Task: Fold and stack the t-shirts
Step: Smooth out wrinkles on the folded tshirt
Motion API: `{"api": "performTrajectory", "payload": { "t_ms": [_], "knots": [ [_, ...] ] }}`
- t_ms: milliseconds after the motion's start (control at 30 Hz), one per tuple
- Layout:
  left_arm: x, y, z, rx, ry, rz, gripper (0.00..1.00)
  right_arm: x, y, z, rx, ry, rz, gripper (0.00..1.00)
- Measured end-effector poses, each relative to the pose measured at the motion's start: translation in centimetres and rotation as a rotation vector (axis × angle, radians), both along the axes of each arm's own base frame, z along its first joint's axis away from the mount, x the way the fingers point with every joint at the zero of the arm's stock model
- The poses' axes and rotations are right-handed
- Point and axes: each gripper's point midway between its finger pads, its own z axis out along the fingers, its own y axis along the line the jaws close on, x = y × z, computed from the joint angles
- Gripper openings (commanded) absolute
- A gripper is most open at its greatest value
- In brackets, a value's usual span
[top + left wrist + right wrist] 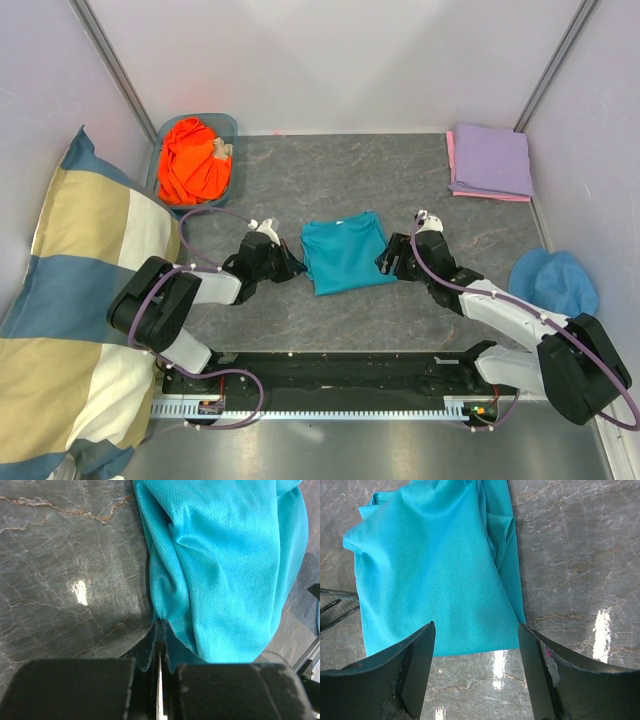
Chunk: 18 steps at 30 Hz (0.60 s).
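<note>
The teal t-shirt [343, 255] lies folded into a rough rectangle on the grey marbled table [330, 170]. My left gripper [291, 266] is at its left edge. In the left wrist view the gripper [160, 624] is shut, with its tips pinching the edge of the teal cloth [225, 565]. My right gripper [389, 260] is at the shirt's right edge. In the right wrist view it [475, 626] is open and empty, low over the shirt's near corner [435, 575]. The orange t-shirt [193, 158] is bunched in a bin. The lavender t-shirt [491, 158] lies folded on the pink one [451, 160] at the back right.
A blue-grey bin [232, 126] stands at the back left. The big checked pillow [70, 300] fills the left side. A blue bucket hat [553, 282] lies at the right, by my right arm. White walls close in the table.
</note>
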Motion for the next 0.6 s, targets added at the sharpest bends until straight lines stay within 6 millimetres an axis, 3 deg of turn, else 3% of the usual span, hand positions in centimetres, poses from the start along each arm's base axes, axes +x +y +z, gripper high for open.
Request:
{"api": "performTrajectory", "payload": {
  "t_ms": [433, 600],
  "knots": [
    [-1.6, -1.7, 0.4, -0.024, 0.008, -0.062, 0.02, -2.2, 1.3, -3.5, 0.017, 0.076, 0.033, 0.75],
    [-2.4, -2.5, 0.3, -0.032, 0.02, -0.084, 0.02, -2.7, 2.0, -4.1, 0.021, 0.082, 0.043, 0.74]
  ]
}}
